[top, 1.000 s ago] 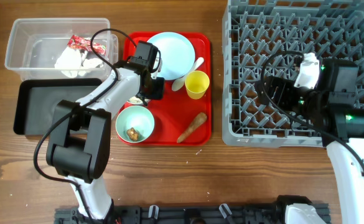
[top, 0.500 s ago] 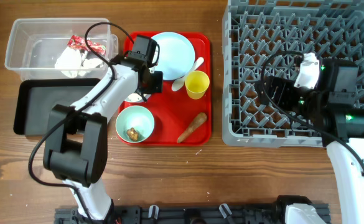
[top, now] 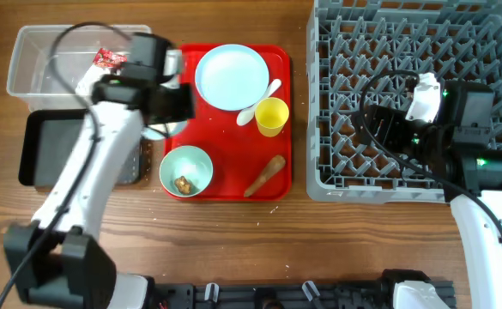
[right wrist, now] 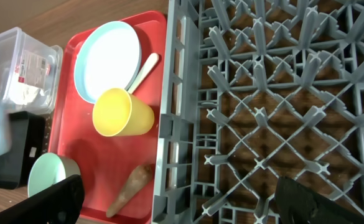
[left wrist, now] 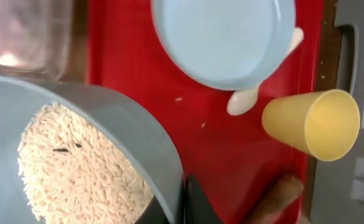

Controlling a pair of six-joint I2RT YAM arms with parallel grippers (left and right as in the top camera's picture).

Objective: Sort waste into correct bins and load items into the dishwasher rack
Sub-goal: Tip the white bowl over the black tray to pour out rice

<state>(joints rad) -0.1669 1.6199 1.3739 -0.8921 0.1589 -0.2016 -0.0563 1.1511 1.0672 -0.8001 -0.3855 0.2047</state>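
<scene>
The left hand [top: 175, 105] is clamped on the rim of the pale-blue bowl [left wrist: 129, 121], which is filled with white rice grains [left wrist: 76, 168]. One dark finger [left wrist: 194, 200] shows at the bowl's edge. From overhead the bowl sits under the arm at the 9 o'clock edge of the red serving tray [top: 233, 167], beside the black tray [top: 53, 146]. Whether it touches the tray below is not clear.

On the red tray, the pale-blue plate [top: 232, 75] lies at 12 o'clock. The white plastic spoon [top: 259, 101] is tucked against the plate's 5 o'clock rim, and the yellow cup [top: 271, 116] stands just beside the spoon's bowl. The mint-green bowl [top: 186, 170] sits at 7 o'clock with a small brown food lump [top: 182, 182] inside. The carrot-shaped stick [top: 265, 174] lies at 5 o'clock, tilted.

The clear plastic tub [top: 36, 60] stands on the worktop [top: 233, 232] at 12 o'clock from the black tray. It holds the crumpled red wrapper [top: 109, 58] and the white napkin [top: 92, 81].

The right hand [right wrist: 182, 205] is spread wide over the grey dishwasher rack [top: 405, 51] near its 9 o'clock wall. Its fingers [right wrist: 48, 199] are far apart with nothing between them.
</scene>
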